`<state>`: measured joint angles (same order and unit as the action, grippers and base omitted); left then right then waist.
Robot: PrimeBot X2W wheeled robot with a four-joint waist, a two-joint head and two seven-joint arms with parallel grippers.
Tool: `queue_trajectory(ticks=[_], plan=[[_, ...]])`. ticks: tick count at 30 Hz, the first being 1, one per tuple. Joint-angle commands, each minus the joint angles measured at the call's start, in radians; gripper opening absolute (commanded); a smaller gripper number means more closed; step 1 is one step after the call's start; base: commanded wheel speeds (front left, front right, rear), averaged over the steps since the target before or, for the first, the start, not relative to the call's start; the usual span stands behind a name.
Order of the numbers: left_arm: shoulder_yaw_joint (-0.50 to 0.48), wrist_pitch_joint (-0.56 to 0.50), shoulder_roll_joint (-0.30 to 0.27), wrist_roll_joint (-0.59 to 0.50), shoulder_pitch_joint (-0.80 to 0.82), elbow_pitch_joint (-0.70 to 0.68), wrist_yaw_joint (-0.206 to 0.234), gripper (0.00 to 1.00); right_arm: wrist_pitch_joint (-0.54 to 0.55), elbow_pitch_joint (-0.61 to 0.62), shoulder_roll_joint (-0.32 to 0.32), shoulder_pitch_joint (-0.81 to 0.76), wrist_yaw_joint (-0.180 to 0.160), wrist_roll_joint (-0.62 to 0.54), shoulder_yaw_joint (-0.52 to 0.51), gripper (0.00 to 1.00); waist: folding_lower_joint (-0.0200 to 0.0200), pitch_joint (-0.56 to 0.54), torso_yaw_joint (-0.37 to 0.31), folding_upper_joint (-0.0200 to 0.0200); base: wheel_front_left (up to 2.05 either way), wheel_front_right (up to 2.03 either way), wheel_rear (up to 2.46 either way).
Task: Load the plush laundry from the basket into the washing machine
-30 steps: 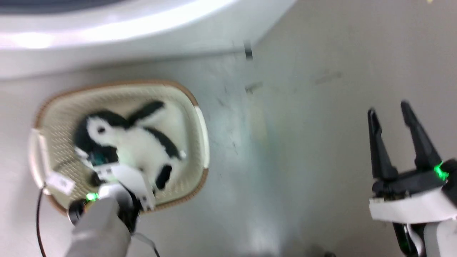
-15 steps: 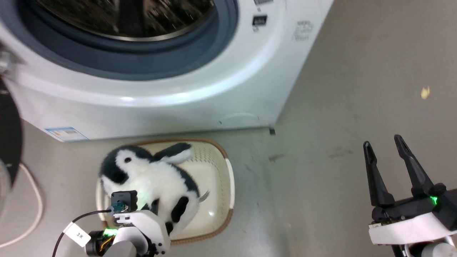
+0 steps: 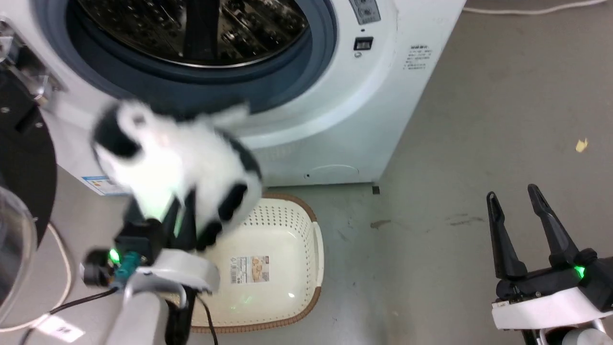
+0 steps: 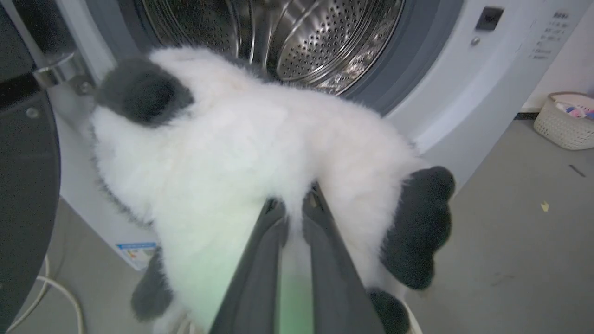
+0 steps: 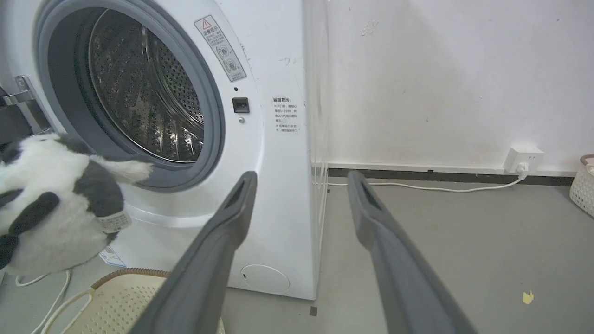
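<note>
Clamps the plush laundry in the left gripper, two long dark matte fingers drawn nearly together with a tuft of white belly fur pinched between. Holds it in the air above the basket and just in front of the washing machine, head level with the lower curve of the grey rubber door seal, outside the drum; touching the seal or not, cannot tell. Fluffy, long-piled, soft-edged: white belly and face, black head patch, flipper and rounded feet, a small sewn tag at the side. Blurred in the head view, so no reading the face. Behind it, shiny perforated steel, ribbed and reflective. Below, cream-white perforated plastic, rounded-rectangular, brown woven-look rim, label sticker on the bare bottom, near corner hidden behind the left arm. Black-framed clear domed door open at the left, cut off by the edge. Holds the right gripper spread wide, nothing between its fingers, over the smooth grey floor, well apart from the toy.
</note>
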<state>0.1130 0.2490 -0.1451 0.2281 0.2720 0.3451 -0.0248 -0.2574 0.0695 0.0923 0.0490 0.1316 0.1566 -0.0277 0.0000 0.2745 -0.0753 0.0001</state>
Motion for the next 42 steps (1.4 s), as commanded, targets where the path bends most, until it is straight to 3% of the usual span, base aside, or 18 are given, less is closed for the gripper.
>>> queue_trajectory(ticks=[1, 6, 17, 28, 34, 37, 38, 39, 42], plan=[[-0.012, 0.013, -0.008, -0.021, -0.006, -0.083, 0.006, 0.0, -0.004, 0.004, -0.005, 0.012, -0.001, 0.001, 0.001, 1.0, 0.0, 0.025, -0.016, -0.0001, 0.0, 0.0, 0.0], [-0.03, 0.012, -0.04, -0.054, 0.045, -0.219, 0.0, 0.0, -0.004, 0.014, -0.012, 0.045, -0.001, 0.009, 0.005, 1.0, 0.0, 0.097, -0.051, -0.0001, 0.0, 0.0, 0.0], [-0.052, -0.204, -0.16, -0.086, 0.503, -0.197, -0.02, 0.0, -0.004, 0.014, -0.028, 0.151, -0.001, 0.052, 0.029, 1.0, 0.0, 0.327, -0.169, -0.0001, 0.0, 0.0, 0.0], [-0.046, -0.375, -0.299, -0.165, 1.0, 0.139, -0.023, 0.0, -0.004, -0.008, -0.041, 0.231, -0.001, 0.106, 0.057, 1.0, 0.0, 0.486, -0.271, -0.0001, 0.0, 0.0, 0.0], [-0.039, -0.411, -0.33, -0.193, 1.132, 0.322, 0.006, 0.0, -0.004, -0.011, -0.042, 0.247, -0.001, 0.146, 0.071, 1.0, 0.0, 0.532, -0.295, -0.0001, 0.0, 0.0, 0.0], [-0.019, -0.353, -0.327, -0.199, 1.158, 0.445, 0.015, 0.0, -0.004, -0.013, -0.042, 0.261, -0.001, 0.163, 0.058, 1.0, 0.0, 0.548, -0.288, -0.0001, 0.0, 0.0, 0.0], [-0.016, -0.336, -0.325, -0.2, 1.156, 0.457, 0.019, 0.84, -0.004, -0.013, -0.042, 0.262, -0.001, 0.161, 0.055, 1.0, 0.0, 0.545, -0.284, -0.0001, 0.0, 0.0, 0.0], [-0.014, -0.318, -0.323, -0.201, 1.153, 0.47, 0.022, 1.0, -0.004, -0.013, -0.042, 0.262, -0.001, 0.156, 0.052, 1.0, 0.0, 0.539, -0.279, -0.0001, 0.0, 0.0, 0.0], [-0.006, -0.263, -0.309, -0.194, 1.135, 0.506, 0.02, 1.0, -0.004, -0.01, -0.042, 0.26, -0.001, 0.138, 0.038, 1.0, 0.0, 0.506, -0.259, -0.0001, 0.0, 0.0, 0.0]])
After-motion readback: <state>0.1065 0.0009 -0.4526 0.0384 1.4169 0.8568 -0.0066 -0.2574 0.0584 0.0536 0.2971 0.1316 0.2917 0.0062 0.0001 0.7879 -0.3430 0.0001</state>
